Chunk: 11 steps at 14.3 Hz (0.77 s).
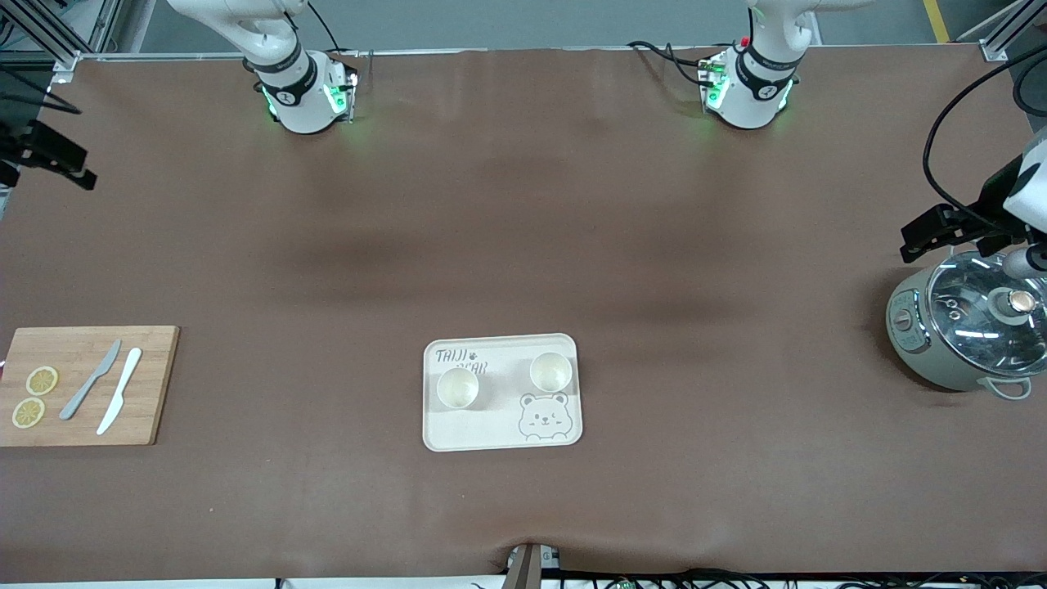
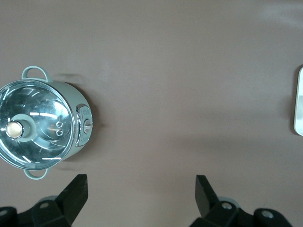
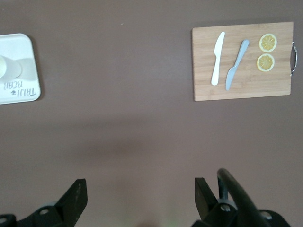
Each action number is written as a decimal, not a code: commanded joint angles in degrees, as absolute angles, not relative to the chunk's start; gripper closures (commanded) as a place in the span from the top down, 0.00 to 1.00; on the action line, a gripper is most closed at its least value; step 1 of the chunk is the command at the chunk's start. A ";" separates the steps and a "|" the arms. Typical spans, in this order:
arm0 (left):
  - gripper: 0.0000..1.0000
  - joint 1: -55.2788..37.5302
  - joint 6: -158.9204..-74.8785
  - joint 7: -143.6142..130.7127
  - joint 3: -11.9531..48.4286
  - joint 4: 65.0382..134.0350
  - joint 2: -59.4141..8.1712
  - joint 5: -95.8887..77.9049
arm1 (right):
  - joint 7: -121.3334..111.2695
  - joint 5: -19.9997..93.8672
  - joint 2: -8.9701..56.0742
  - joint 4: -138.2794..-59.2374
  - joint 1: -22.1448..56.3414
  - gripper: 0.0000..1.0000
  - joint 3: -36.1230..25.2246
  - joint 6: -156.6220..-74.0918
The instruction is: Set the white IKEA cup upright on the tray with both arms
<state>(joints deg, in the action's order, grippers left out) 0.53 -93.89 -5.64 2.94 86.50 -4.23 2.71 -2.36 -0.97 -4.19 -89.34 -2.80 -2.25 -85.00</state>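
The cream-white tray printed "TAIJI BEAR" lies near the middle of the table, toward the front camera. Two white cups stand upright on it, one toward the right arm's end and one toward the left arm's end. My left gripper is open and empty, up in the air beside a pot at the left arm's end of the table; in the left wrist view it is over bare table. My right gripper is open and empty at the right arm's end; in the right wrist view it is also over bare table. The tray's edge shows in both wrist views.
A grey-green pot with a glass lid stands at the left arm's end. A wooden cutting board with two knives and two lemon slices lies at the right arm's end. Brown table surface surrounds the tray.
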 commanded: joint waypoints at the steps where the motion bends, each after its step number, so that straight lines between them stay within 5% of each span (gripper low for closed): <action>1: 1.00 0.97 -93.52 -5.00 3.08 84.56 -4.13 2.02 | -4.82 -1.32 -3.69 -90.79 -3.86 1.00 -1.32 -87.27; 11: 1.00 1.14 -93.08 -4.83 2.99 82.79 -4.66 2.02 | -5.01 -1.32 -2.55 -90.79 -4.31 1.00 -1.23 -87.98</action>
<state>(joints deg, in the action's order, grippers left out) 0.56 -93.92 -5.64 2.77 84.02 -4.25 2.71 -4.14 -0.97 -2.60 -90.61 -3.20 -2.12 -87.50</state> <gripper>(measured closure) 0.000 0.000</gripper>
